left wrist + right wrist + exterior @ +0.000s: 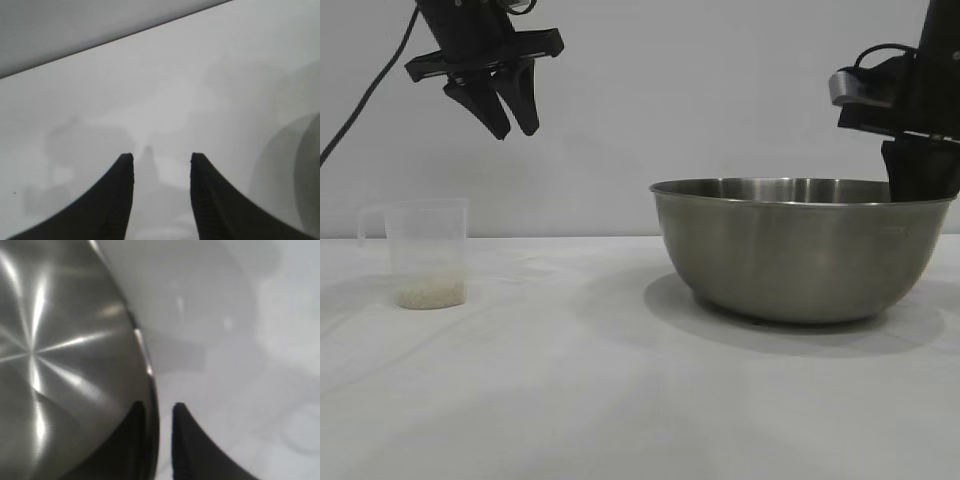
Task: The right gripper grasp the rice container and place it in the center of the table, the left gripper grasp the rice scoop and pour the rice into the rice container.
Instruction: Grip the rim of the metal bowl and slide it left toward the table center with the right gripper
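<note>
The right gripper (159, 412) pinches the rim of the rice container (800, 250) near the table's (570, 400) right edge, while the left gripper (510, 120) hangs spread above the rice scoop (425, 250).

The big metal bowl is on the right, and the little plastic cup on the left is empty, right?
Not quite. The measuring cup is not empty: the exterior view shows a little rice at its bottom. The steel bowl is indeed on the right.

- The rice container (800, 250), a large round brushed-steel bowl with a rolled rim, is seen upright at the right of the white table (570, 400).
- The rice scoop (425, 250), a small translucent handled cup, is stood upright at the left.
- The rice (430, 296) is held in its bottom.
</note>
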Available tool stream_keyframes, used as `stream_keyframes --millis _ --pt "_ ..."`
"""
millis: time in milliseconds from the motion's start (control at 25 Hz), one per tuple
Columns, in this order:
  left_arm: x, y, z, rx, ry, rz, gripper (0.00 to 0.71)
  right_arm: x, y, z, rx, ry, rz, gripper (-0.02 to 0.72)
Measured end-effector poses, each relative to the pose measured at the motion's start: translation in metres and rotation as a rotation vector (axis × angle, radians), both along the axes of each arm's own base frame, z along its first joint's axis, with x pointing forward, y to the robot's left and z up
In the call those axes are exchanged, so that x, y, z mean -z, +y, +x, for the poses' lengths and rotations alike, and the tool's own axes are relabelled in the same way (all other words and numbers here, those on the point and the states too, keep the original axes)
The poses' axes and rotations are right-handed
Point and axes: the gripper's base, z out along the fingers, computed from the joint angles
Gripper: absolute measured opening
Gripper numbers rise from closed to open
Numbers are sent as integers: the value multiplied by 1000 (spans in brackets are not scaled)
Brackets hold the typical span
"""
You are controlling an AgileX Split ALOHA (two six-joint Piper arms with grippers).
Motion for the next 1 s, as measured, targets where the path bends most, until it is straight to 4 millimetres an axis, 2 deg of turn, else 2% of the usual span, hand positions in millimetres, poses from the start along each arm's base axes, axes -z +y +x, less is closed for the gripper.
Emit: stream_keyframes --millis 120,280,320,480,600,640,680,880,1000 --pt "0 0 0 1 -1 2 267 0 16 -7 -45 11 -2 0" --pt "0 13 3 -27 1 2 267 0 16 -7 -53 9 -5 0" --pt "0 19 5 -38 0 6 267 -2 16 -8 -54 5 -6 49" --pt "0 24 6 -49 0 6 267 -26 15 -11 -60 -57 12 201" --pt "0 24 6 -50 0 6 267 -49 11 -19 -51 -162 37 193" --pt "0 25 7 -53 0 6 267 -54 10 -22 -39 -217 50 233" --pt "0 25 7 -52 0 6 267 -57 8 -26 -26 -256 60 219" --pt "0 27 7 -56 0 6 267 -56 -10 -68 2 -425 85 219" --pt "0 27 7 -56 0 6 267 -42 -28 -101 49 -484 78 219"
